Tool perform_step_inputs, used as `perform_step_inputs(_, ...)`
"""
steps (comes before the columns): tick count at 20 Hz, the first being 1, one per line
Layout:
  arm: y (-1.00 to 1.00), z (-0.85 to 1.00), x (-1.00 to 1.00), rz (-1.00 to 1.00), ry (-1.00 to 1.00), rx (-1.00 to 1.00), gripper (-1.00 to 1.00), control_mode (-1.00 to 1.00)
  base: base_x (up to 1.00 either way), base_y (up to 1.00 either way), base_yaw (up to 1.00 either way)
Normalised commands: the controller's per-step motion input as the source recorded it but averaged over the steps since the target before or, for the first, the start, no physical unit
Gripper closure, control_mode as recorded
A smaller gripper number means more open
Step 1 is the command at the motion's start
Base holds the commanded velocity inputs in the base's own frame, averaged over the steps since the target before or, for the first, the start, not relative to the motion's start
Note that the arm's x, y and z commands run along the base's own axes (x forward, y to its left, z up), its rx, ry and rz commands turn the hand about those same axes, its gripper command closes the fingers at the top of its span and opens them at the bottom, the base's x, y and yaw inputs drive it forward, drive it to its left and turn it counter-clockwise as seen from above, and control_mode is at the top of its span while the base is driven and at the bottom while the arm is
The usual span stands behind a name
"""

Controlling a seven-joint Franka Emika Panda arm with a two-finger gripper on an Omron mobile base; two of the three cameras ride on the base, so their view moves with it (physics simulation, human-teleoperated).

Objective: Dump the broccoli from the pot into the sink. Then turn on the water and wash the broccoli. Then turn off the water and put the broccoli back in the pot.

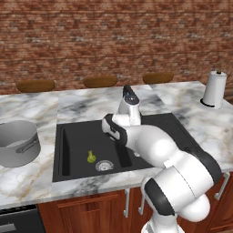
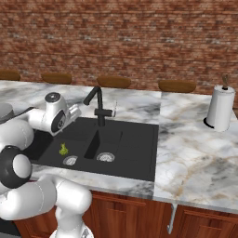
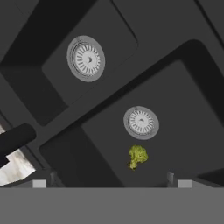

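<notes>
The broccoli (image 1: 91, 157) is a tiny yellow-green floret lying on the floor of the black sink (image 1: 63, 150), in the larger left basin beside its silver drain (image 1: 104, 165). The grey metal pot (image 1: 18, 143) stands upright on the marble counter left of the sink. In the hand view my gripper (image 3: 111, 177) hangs above that basin, open, with the broccoli (image 3: 138, 156) just ahead of the gap between its fingertips (image 3: 169, 177) and nothing held. The right base view also shows the broccoli (image 2: 62, 149), below my hand.
A black faucet (image 2: 97, 104) rises behind the divider between the basins. A paper towel roll (image 1: 214, 88) stands on the counter at the far right. The smaller basin has its own drain (image 2: 105, 157). Brown rounded shapes (image 1: 35, 85) line the counter's back edge.
</notes>
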Motion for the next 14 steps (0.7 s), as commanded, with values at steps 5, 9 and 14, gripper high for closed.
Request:
perform_step_inputs(5,0.38,0.05,0.0,-0.26,0.06,0.04,-1.0,-1.0,0.0,0.0,0.0)
perform_step_inputs(9,0.44,0.15,0.0,-0.26,0.03,0.07,-1.0,-1.0,0.0,0.0,0.0)
perform_step_inputs(14,0.53,0.28,0.06,-0.27,0.04,0.09,-1.0,-1.0,0.0,0.0,0.0)
